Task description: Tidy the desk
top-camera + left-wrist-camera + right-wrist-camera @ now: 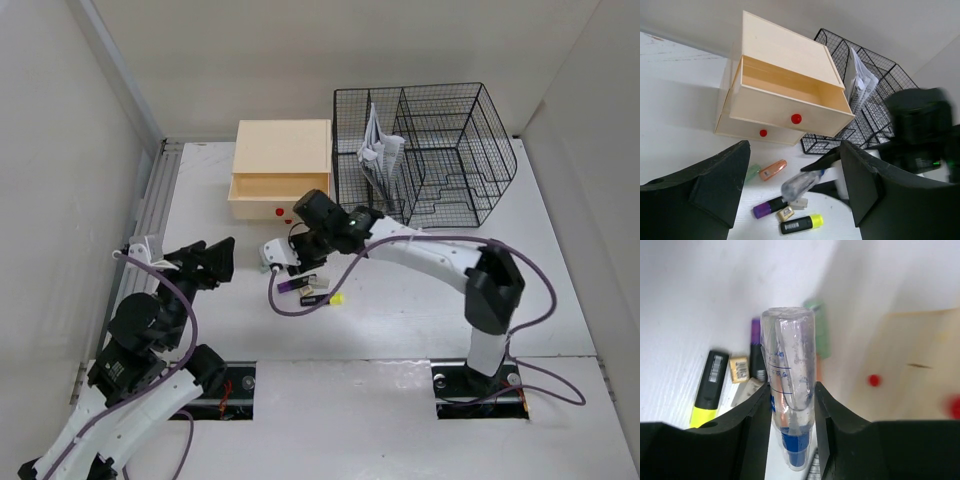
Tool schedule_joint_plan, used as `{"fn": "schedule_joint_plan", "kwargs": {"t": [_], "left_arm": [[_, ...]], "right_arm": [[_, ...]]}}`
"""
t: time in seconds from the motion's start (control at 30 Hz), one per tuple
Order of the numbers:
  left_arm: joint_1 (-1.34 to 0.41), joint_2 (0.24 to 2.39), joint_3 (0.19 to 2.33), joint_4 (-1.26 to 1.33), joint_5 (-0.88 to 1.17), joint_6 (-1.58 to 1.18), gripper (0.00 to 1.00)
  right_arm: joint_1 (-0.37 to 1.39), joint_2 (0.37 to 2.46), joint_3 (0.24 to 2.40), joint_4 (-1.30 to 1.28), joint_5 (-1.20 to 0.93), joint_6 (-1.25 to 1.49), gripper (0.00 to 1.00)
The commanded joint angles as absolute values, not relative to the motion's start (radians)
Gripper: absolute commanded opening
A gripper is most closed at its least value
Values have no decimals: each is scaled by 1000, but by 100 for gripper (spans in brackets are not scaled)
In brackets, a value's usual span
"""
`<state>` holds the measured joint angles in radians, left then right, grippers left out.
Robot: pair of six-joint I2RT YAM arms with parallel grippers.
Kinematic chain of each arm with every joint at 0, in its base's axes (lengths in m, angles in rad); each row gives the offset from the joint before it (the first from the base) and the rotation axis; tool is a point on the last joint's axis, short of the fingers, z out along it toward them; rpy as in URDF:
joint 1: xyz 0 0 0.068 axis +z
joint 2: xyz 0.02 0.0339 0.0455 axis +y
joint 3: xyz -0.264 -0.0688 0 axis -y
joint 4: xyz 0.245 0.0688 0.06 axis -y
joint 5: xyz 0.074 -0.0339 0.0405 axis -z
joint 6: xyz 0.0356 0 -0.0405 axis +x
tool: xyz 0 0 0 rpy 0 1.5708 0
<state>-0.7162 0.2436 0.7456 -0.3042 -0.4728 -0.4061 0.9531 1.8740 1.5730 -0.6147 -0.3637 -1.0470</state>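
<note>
The white desk [420, 310] holds a small heap of pens. My right gripper [288, 256] is shut on a clear glue bottle [788, 360] with a blue cap and holds it tilted above the heap. The bottle also shows in the left wrist view [800, 184]. Below it lie a purple marker [769, 207], a yellow highlighter [801, 224], an orange marker [772, 170], a green one [752, 172] and a small gold item [785, 213]. My left gripper [215, 255] is open and empty, to the left of the heap, its black fingers [722, 182] spread wide.
A beige wooden drawer box [282, 150] stands at the back, its top drawer [790, 107] pulled open and empty. A black wire mesh organizer [440, 150] with folded papers stands to its right. A metal rail [155, 200] runs along the desk's left edge.
</note>
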Motion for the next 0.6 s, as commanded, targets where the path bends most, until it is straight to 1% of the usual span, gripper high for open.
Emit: {"fn": "schedule_joint_plan", "kwargs": {"t": [0.0, 0.1, 0.23, 0.33, 0.4, 0.5, 0.57], "left_arm": [[-712, 213, 735, -268, -502, -416, 70], [-712, 213, 735, -268, -511, -416, 70], [-712, 222, 735, -268, -511, -416, 70], [-712, 232, 735, -259, -502, -416, 70], [-703, 241, 735, -259, -491, -416, 70], [-703, 250, 735, -259, -480, -416, 71], [-693, 259, 735, -259, -480, -416, 71]], "right_arm": [[962, 1743, 1628, -582, -459, -997, 4], [962, 1700, 1628, -511, -417, -947, 4], [962, 1681, 1617, -364, -273, -801, 4], [953, 1681, 1617, -296, -189, -763, 4], [953, 1690, 1617, -261, -94, -729, 4], [943, 1713, 1666, -233, -16, -710, 2], [933, 1723, 1692, -224, 0, -701, 2]]}}
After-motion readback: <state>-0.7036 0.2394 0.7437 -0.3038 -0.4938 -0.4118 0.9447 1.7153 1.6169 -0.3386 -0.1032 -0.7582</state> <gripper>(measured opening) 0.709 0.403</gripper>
